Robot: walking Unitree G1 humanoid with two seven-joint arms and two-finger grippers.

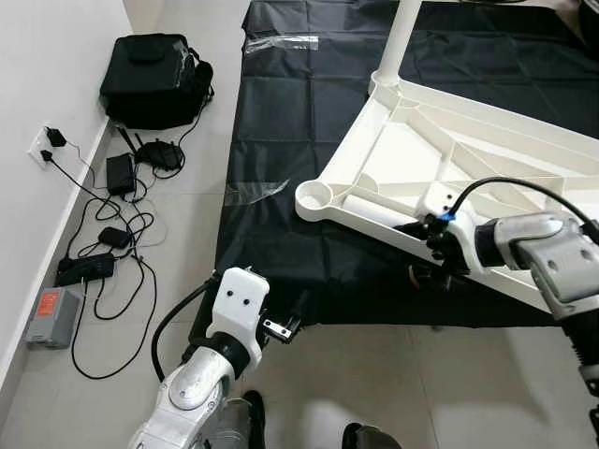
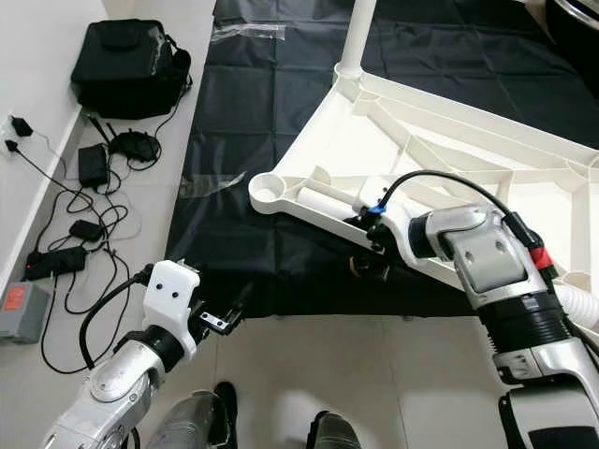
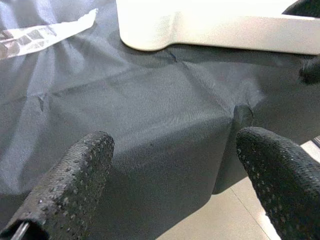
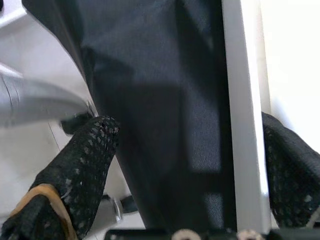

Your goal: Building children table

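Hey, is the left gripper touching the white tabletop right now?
Apart. In the left wrist view the left gripper is open over the black cloth, with a stretch of cloth between its fingertips and the white tabletop.

A table on a pale tiled floor [image 1: 393,374] carries a black sheet [image 1: 299,140] spread across the middle and right, with clear tape [image 1: 281,42] at its far-left corner and left edge. An upturned white table [image 1: 449,159] lies on the sheet. On the left, by the wall, lie a black bag [image 1: 154,79], tangled cables [image 1: 122,281], adapters [image 1: 120,173] and a grey box [image 1: 51,318].
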